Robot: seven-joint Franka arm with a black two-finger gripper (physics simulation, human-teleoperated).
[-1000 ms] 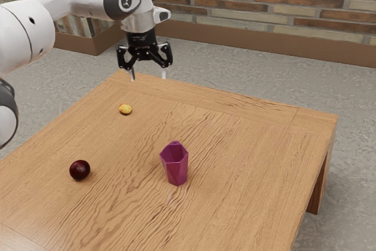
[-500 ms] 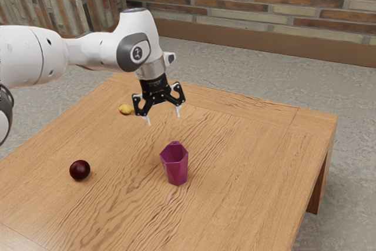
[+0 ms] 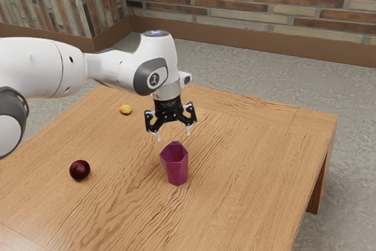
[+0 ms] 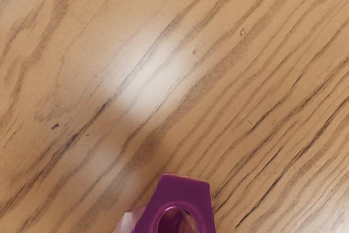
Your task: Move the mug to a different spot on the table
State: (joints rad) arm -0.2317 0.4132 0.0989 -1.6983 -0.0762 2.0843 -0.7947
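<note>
**Asker:** Where does the mug stand, and where is the arm?

**Describer:** The purple mug (image 3: pixel 174 163) stands upright near the middle of the wooden table (image 3: pixel 258 163), a little toward its near edge. The black gripper (image 3: pixel 173 135) hangs just above the mug's rim, set slightly toward the far edge. Its jaws are apart, with nothing between them. In the wrist view the mug's handle shows at the bottom edge, with bare wood grain beyond it.

**Asker:** What could go wrong from here?

**Describer:** The hand seems not quite centred over the mug. If it drops straight down, one finger could land on the rim rather than beside the wall and tip the mug over. The mug's sides are flat facets meeting at corners. If the fingers close on a corner, the mug would probably twist or slip. A handle can be made out on its far side.

**Asker:** Is anything else nearby, or in the way?

**Describer:** A dark red fruit (image 3: pixel 79 170) lies well apart from the mug, toward the table edge at the exterior view's left. A small yellow lump (image 3: pixel 124 109) lies near the far edge. Neither stands between gripper and mug. The wood toward the edge at the exterior view's right looks open for setting the mug down.
</note>
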